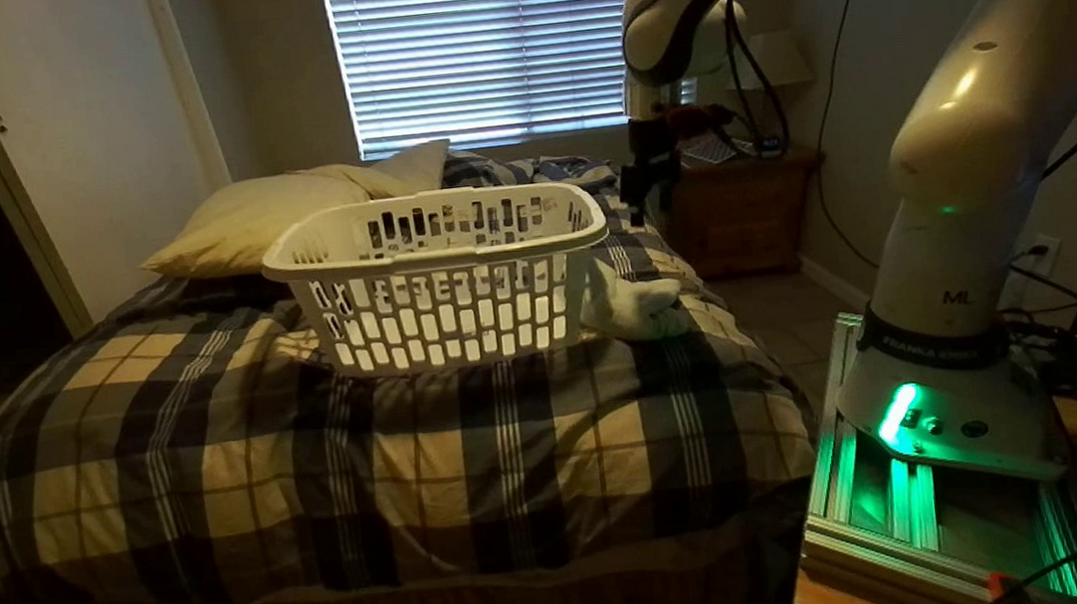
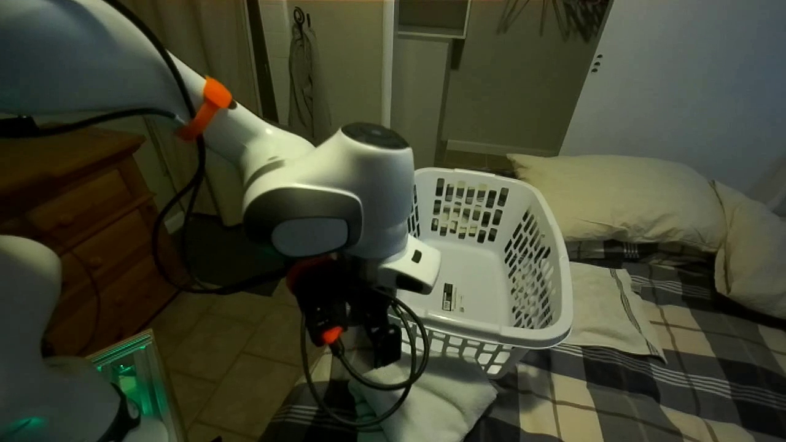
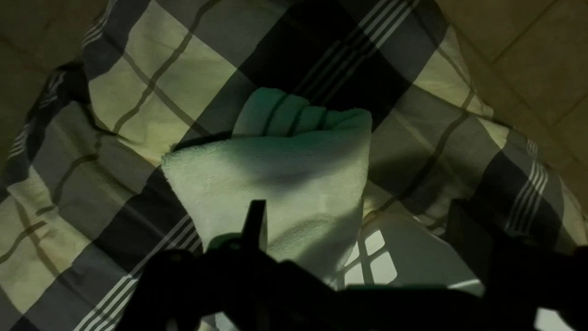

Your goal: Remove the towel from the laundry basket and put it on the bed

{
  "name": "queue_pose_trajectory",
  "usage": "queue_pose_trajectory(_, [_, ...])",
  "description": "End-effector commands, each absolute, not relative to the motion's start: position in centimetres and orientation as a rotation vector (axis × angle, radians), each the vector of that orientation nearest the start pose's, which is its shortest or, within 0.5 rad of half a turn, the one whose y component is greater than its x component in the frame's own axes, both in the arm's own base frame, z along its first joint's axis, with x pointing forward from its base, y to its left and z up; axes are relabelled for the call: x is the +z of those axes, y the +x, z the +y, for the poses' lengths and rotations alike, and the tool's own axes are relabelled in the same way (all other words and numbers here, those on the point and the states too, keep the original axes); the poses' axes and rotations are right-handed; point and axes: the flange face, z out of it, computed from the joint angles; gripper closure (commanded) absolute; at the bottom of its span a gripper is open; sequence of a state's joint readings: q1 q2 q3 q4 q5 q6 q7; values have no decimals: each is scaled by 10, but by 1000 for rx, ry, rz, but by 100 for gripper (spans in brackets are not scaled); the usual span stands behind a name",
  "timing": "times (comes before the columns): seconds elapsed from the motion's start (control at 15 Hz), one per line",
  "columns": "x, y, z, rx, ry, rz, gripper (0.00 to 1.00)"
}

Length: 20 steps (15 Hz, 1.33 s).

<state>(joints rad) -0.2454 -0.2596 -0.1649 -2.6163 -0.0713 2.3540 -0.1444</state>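
Note:
The white laundry basket [image 1: 439,260] stands upright on the plaid bed [image 1: 454,451]. It also shows in an exterior view [image 2: 491,331], where the visible part of its inside holds only a label; the arm hides the rest. A folded pale towel [image 2: 442,399] lies on the bed against the basket's side, also seen in an exterior view [image 1: 637,310] and the wrist view [image 3: 285,170]. A second pale cloth [image 2: 605,307] with a dark stripe lies flat beyond the basket. My gripper [image 3: 358,204] is open and empty above the folded towel, beside the basket [image 1: 647,206].
Pale pillows [image 1: 259,216] lie at the bed's head, also in an exterior view [image 2: 620,196]. A wooden nightstand [image 1: 740,221] and lamp [image 1: 771,62] stand past the bed. A black cable loop [image 2: 368,425] hangs from the wrist over the towel.

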Motion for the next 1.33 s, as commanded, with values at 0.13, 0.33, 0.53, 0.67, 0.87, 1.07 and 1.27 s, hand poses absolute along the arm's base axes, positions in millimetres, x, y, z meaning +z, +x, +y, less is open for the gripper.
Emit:
queue_pose_trajectory(0.13, [411, 362, -154, -119, -3152, 476, 0])
queue_pose_trajectory(0.33, [440, 358, -147, -157, -3129, 539, 0])
queue_pose_trajectory(0.53, [463, 355, -139, -194, -3117, 592, 0])
queue_pose_trajectory(0.67, [478, 352, -136, -228, -3100, 628, 0])
queue_pose_trajectory(0.87, [476, 356, -140, -239, -3118, 599, 0])
queue_pose_trajectory(1.07, [481, 354, -139, -250, -3117, 604, 0])
queue_pose_trajectory(1.27, [481, 354, -139, -250, -3117, 605, 0])
